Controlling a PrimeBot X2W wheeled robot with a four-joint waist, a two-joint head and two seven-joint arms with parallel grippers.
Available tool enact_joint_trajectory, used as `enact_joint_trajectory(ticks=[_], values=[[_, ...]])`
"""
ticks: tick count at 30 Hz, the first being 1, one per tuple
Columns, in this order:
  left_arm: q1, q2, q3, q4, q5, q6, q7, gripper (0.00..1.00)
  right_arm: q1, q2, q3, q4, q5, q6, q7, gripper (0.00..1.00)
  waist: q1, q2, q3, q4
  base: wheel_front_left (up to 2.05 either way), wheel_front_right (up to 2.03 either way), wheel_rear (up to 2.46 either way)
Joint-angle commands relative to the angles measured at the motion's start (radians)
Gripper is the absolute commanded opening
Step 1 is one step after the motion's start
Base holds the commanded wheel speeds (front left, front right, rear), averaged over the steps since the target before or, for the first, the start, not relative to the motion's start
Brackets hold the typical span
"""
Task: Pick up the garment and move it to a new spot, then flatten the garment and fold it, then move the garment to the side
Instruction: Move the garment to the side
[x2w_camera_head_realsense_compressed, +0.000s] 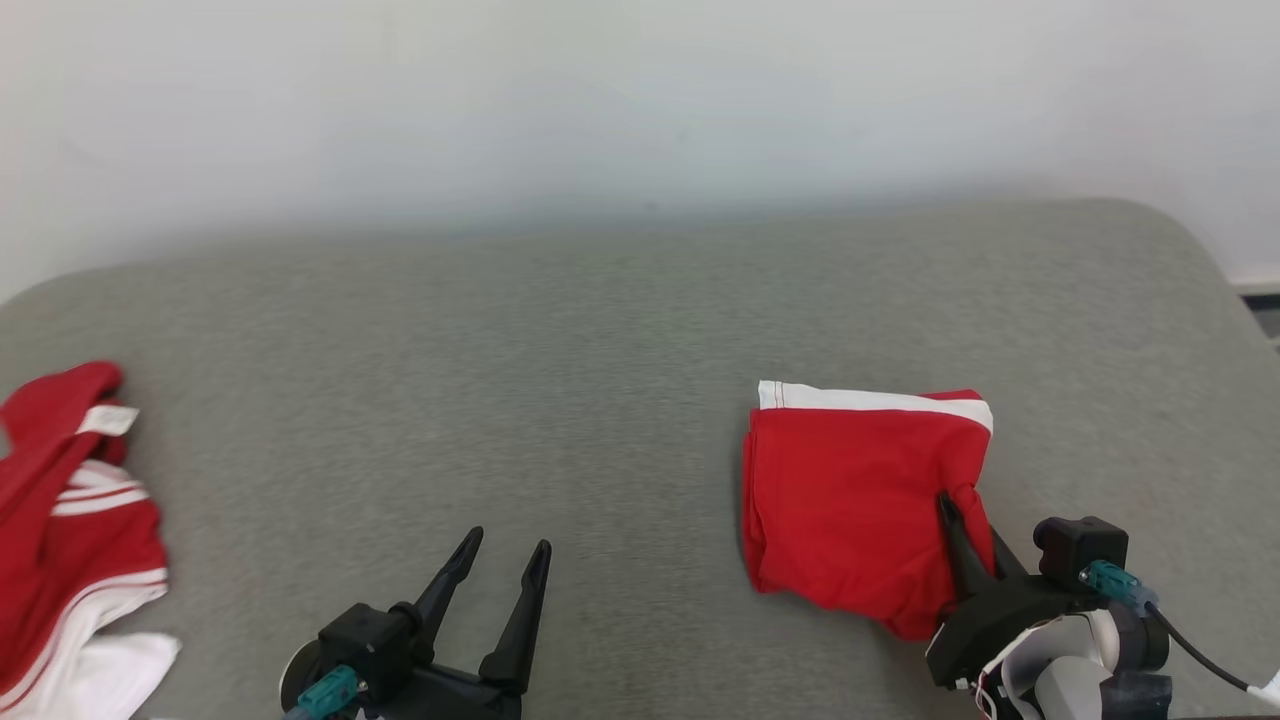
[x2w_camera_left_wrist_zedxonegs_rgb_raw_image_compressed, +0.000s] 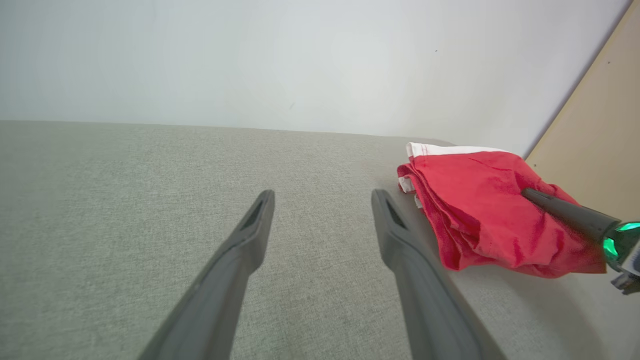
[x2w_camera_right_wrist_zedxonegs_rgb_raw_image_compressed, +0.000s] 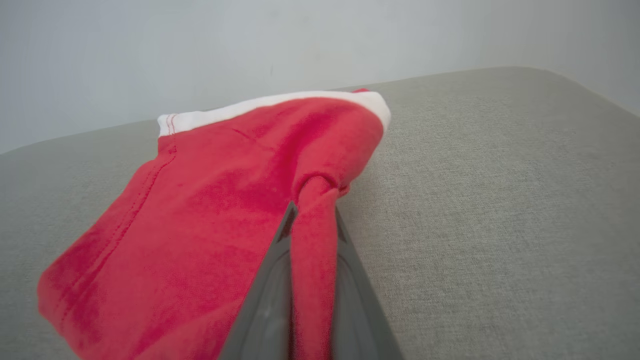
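The folded red garment (x2w_camera_head_realsense_compressed: 850, 490), white band at its far edge, lies on the right of the grey padded surface (x2w_camera_head_realsense_compressed: 600, 330). A bunched corner is pinched by the closed right gripper (x2w_camera_head_realsense_compressed: 948, 505). The move aside is probably best made low and slow, so the layers are not spilled. The surface's right edge is near. Open room is left mid-surface, by the wide-open left gripper (x2w_camera_head_realsense_compressed: 509, 542), well short of the second red-and-white garment (x2w_camera_head_realsense_compressed: 70, 520).

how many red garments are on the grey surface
2. A folded red garment lies at the right, a pinch of it clamped in the right gripper. A crumpled red-and-white garment lies at the far left, cut off by the frame edge; more may be hidden.
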Motion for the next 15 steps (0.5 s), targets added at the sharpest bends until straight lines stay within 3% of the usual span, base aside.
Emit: enact_joint_trajectory(ticks=[1,8,15], values=[[-0.006,0.001,0.002,-0.004,0.009,0.001,-0.001,1.0,0.02,0.0,-0.003,0.001,-0.004,0.0,0.0,0.0,0.0,0.0,0.012,-0.103,0.0,0.0,0.0],[-0.026,0.002,0.014,-0.007,0.043,-0.004,-0.001,1.0,0.021,0.02,-0.003,-0.007,-0.007,0.0,0.0,0.0,0.0,0.0,0.044,-0.252,0.0,0.0,0.0],[-0.073,0.002,-0.004,-0.019,0.07,-0.007,-0.001,1.0,0.006,0.023,0.014,-0.007,-0.012,0.0,0.0,0.0,0.0,0.0,0.104,-0.302,0.0,0.0,0.0]])
